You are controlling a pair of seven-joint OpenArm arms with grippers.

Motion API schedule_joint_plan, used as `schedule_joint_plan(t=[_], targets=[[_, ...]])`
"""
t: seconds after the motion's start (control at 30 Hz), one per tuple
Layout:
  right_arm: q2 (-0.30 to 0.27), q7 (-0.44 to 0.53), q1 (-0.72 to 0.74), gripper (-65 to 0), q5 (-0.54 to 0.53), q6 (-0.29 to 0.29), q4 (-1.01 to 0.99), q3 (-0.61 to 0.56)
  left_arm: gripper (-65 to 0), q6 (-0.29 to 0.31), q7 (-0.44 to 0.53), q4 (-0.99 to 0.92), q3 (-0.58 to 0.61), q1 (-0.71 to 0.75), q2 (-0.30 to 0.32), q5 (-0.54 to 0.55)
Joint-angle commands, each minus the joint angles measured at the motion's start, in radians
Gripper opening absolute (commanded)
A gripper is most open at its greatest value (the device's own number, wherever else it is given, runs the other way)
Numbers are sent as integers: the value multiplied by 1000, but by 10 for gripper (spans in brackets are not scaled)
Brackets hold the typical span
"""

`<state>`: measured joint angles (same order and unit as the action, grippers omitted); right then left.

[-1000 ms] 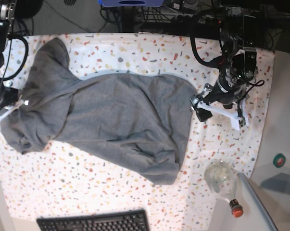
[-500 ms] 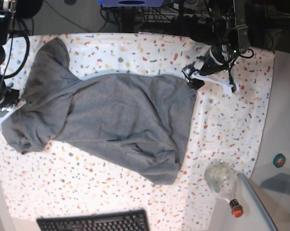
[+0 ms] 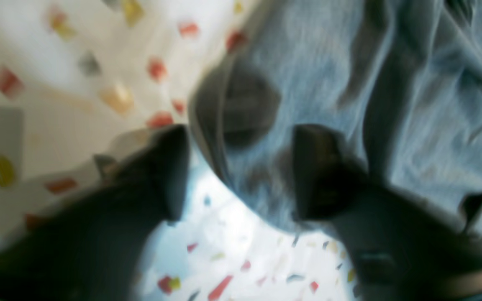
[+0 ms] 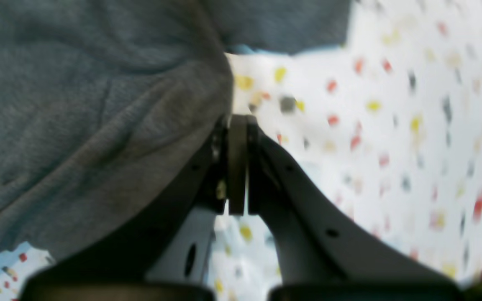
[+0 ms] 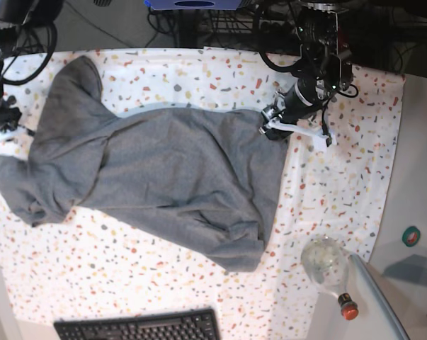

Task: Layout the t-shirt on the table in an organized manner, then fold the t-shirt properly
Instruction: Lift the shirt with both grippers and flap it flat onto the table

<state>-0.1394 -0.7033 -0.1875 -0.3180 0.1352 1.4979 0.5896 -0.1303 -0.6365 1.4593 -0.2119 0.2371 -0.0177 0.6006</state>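
Base view: a grey t-shirt (image 5: 163,177) lies spread but rumpled across the speckled table (image 5: 199,74), one sleeve reaching toward the far left corner.
Shirt lie: its body runs from the left edge toward the middle right, with a bunched fold near the bottom hem and a rolled lump at the lower left.
Left end effector (image 5: 275,124): sits at the shirt's upper right corner, dark fingers angled down onto the cloth edge.
Left wrist view: two dark fingers (image 3: 170,175) stand apart with the shirt's rounded hem (image 3: 224,138) between them; the jaws are partly open and I cannot tell whether they press the cloth.
Right end effector (image 4: 237,167): jaws pressed flat together, nothing seen between the tips; grey cloth (image 4: 90,117) lies just beside and against its left side.
Right arm in base view: at the far left edge of the table, near the shirt's left border; its tip is hard to make out there.
Right wrist view: blurred speckled table (image 4: 391,125) fills the right half, grey knit the left.
Keyboard (image 5: 139,327): black, at the near edge below the shirt.
Bottle (image 5: 330,269): clear, red-capped, lying near the table's lower right corner, well apart from the shirt.
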Motion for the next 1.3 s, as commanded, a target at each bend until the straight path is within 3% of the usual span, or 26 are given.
schedule_joint_plan(t=[0.0, 0.03, 0.07, 0.1, 0.17, 0.2, 0.3, 0.5, 0.63, 0.87, 0.93, 0.97, 1.0, 1.17, 1.27], targets=[[-9, -23, -8, -650, -3, 16, 27, 23, -508, -4, -4, 10, 4, -3, -1, 2], [-1, -65, -25, -608, -5, 53, 28, 33, -591, -2, -7, 10, 4, -3, -1, 2], [2, -94, -34, -524, -5, 97, 30, 40, -650, -2, -7, 11, 4, -3, -1, 0], [11, -115, -46, -437, -7, 157, 30, 48, -650, -2, -7, 13, 4, -3, -1, -1], [42, -109, -51, -326, -5, 271, 27, 85, -650, -2, -7, 14, 4, -3, -1, -1], [51, -105, -45, -294, 0, 306, 16, 103, -650, -2, -7, 14, 4, -3, -1, -3], [45, -92, 1, -251, 0, 338, -76, 115, -650, -2, -7, 19, 1, -5, -1, -3], [-4, -28, 96, -252, -2, 340, -293, 112, -650, -2, -7, 36, 2, -8, 0, -3], [-4, -51, 95, -258, -3, 415, -273, 42, -650, -4, -7, 64, 1, -3, 0, -5], [30, -46, 55, -434, -3, 432, -268, -4, -650, -4, -7, 64, 2, -3, 26, -3], [30, -46, 52, -527, -5, 432, -268, 3, -650, -4, -7, 64, -1, -3, 26, -3], [30, -48, 47, -615, -5, 432, -260, 19, -650, -4, -7, 64, -4, -3, 26, -5], [31, -52, 47, -650, -7, 432, -245, 48, -650, -4, -7, 70, -4, -2, 28, -5], [73, -187, 27, -650, -5, 432, -52, 264, -650, -10, -9, 200, 6, 26, 52, -32], [67, -256, 33, -650, 0, 426, 105, 292, -650, -10, -29, 286, 53, 0, 52, -133]])
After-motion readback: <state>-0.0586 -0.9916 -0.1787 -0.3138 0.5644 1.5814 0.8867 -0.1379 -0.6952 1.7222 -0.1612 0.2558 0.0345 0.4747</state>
